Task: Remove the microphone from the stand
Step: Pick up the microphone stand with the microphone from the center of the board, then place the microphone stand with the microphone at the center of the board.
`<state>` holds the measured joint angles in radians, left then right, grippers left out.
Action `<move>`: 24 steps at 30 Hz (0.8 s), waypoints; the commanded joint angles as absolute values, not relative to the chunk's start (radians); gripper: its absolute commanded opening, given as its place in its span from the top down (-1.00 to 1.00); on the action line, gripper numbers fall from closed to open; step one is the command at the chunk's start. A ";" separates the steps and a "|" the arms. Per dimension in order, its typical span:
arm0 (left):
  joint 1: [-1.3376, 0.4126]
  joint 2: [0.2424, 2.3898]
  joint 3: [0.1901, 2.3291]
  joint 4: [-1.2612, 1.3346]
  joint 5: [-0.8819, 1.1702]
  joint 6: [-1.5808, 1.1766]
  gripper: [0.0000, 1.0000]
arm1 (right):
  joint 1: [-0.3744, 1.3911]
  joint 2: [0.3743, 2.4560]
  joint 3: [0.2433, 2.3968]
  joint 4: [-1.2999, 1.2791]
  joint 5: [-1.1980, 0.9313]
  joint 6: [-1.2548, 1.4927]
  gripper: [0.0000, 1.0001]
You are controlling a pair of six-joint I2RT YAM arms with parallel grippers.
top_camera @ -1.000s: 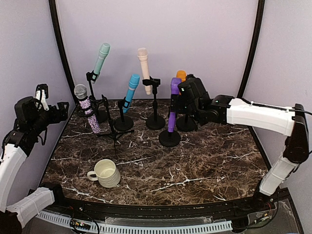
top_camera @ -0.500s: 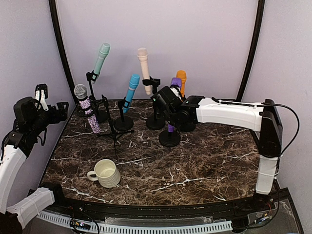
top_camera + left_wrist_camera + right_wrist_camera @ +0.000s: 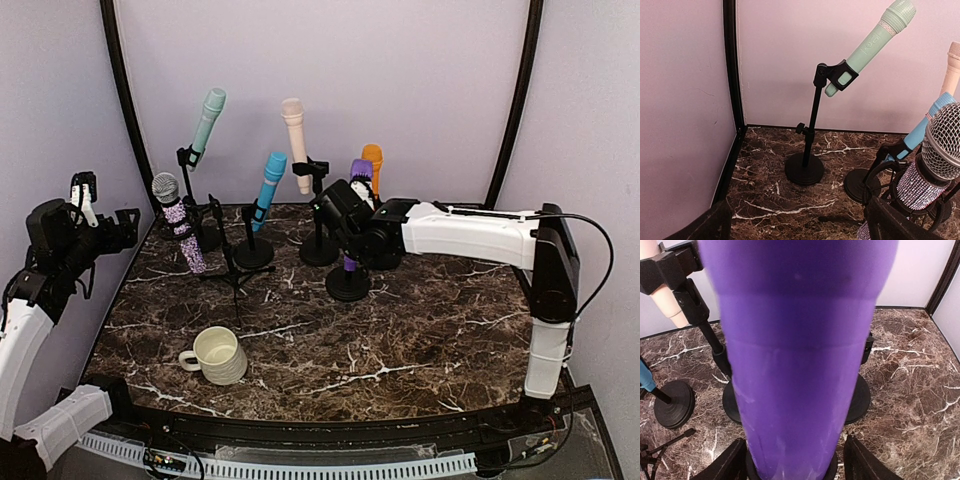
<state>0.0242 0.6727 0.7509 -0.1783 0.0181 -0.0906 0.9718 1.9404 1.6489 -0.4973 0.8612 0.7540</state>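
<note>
A purple microphone (image 3: 361, 170) stands nearly upright in a black stand with a round base (image 3: 347, 284) at mid-table. My right gripper (image 3: 346, 218) reaches in from the right and straddles its handle. In the right wrist view the purple microphone (image 3: 795, 350) fills the frame between my two black fingers (image 3: 725, 465). The left finger sits at the handle's edge and a thin gap shows at the right finger, so the right gripper (image 3: 799, 462) is open around it. My left gripper (image 3: 105, 205) hangs open and empty at the far left, well away.
Other microphones on stands crowd the back: mint (image 3: 209, 115), cream (image 3: 295, 135), blue (image 3: 270, 180), orange (image 3: 372, 160), and a glittery one (image 3: 178, 225) on a tripod. A cream mug (image 3: 218, 354) sits front left. A mint microphone's stand (image 3: 805, 167) faces my left gripper (image 3: 800, 230).
My right arm swung left and its gripper came around the purple microphone's handle; its fingers have narrowed toward the handle. The left arm has not moved.
</note>
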 commanded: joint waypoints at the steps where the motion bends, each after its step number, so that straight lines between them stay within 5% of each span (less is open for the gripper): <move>1: 0.025 0.660 0.760 -0.179 0.019 -0.088 -0.94 | 0.973 1.930 1.638 -0.457 0.876 0.759 -0.24; 10: 0.025 0.669 0.817 -0.194 -0.018 -0.045 -0.87 | 0.972 1.897 1.594 -0.382 0.829 0.713 0.25; 24: -0.022 0.836 1.221 -0.232 0.183 -0.022 -0.67 | 0.910 1.598 1.230 0.044 0.605 0.517 0.43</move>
